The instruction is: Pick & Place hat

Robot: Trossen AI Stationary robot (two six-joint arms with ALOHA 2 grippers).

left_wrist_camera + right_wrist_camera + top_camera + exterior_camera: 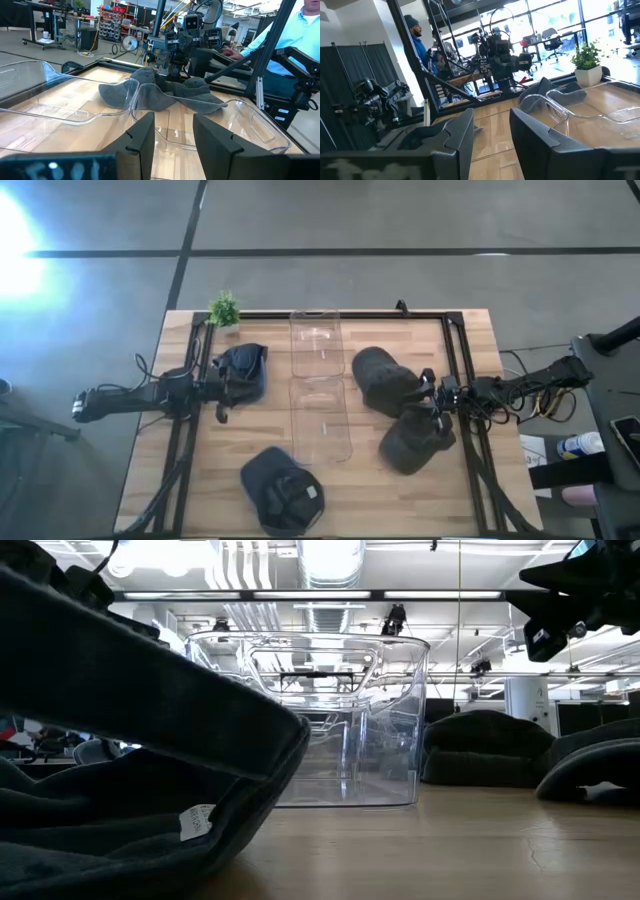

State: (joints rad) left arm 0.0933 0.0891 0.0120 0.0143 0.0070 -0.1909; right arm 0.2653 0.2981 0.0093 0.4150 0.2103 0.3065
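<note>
Several hats lie on the wooden table: a navy one [245, 368] at the left, two dark grey ones [380, 378] [410, 442] at the right, and a dark cap [282, 488] near the front edge, which fills the low view's left [130, 750]. My left gripper [228, 390] [172, 125] is open and empty, level above the table beside the navy hat, pointing at the clear bins. My right gripper [428, 395] [491, 117] is open and empty, above the two grey hats, pointing toward the table's left.
Two clear plastic bins [316, 340] [322, 420] stand end to end in the table's middle, between the arms. A small potted plant [224, 310] stands at the far left corner. A black frame [460, 360] runs along the table's edges. People show beyond the table [295, 35] [417, 40].
</note>
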